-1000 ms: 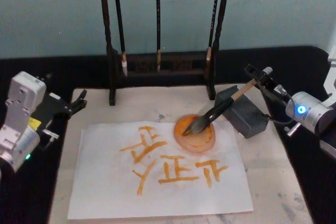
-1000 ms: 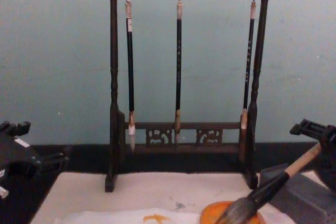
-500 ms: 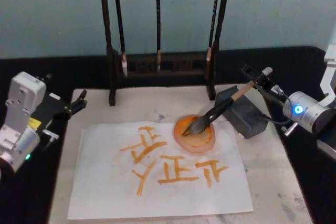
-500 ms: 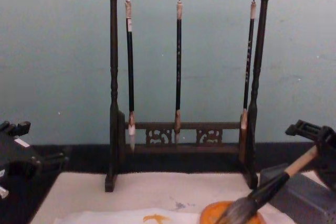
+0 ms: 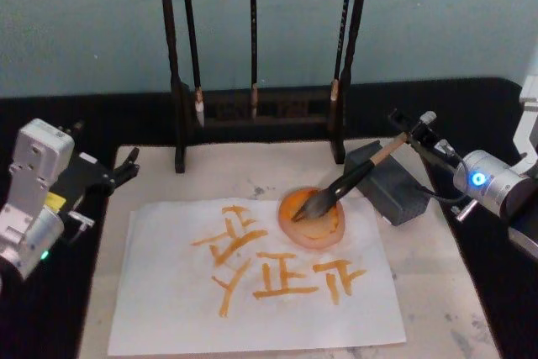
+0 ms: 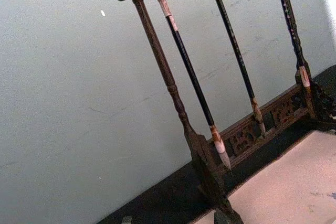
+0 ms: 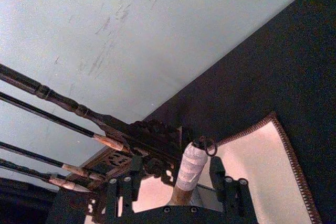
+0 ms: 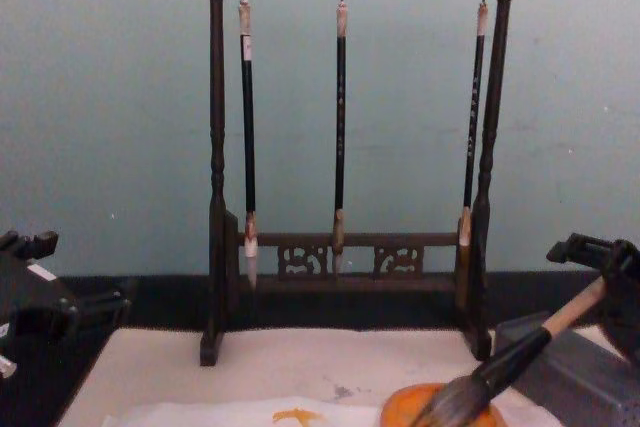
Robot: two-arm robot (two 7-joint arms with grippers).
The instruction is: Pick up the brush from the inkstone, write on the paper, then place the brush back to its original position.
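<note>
The brush (image 5: 353,178) lies slanted, its dark bristles in a round orange dish (image 5: 324,226) and its black shaft across the corner of the grey inkstone (image 5: 391,192). In the chest view the brush (image 8: 510,362) leans the same way over the inkstone (image 8: 575,372). My right gripper (image 5: 414,128) is at the tan handle's upper end. In the right wrist view the taped handle end (image 7: 190,166) stands between the open fingers with a gap on each side. The white paper (image 5: 168,292) carries several orange characters. My left gripper (image 5: 128,166) is parked open at the mat's left edge.
A dark wooden rack (image 5: 252,111) with three thin hanging brushes stands behind the mat, close behind the inkstone. The cream felt mat (image 5: 437,292) extends past the paper at right and front. Black tabletop surrounds it.
The right gripper and the handle's end have shifted slightly left and down. The bristles stay in the dish. The left arm has not moved.
</note>
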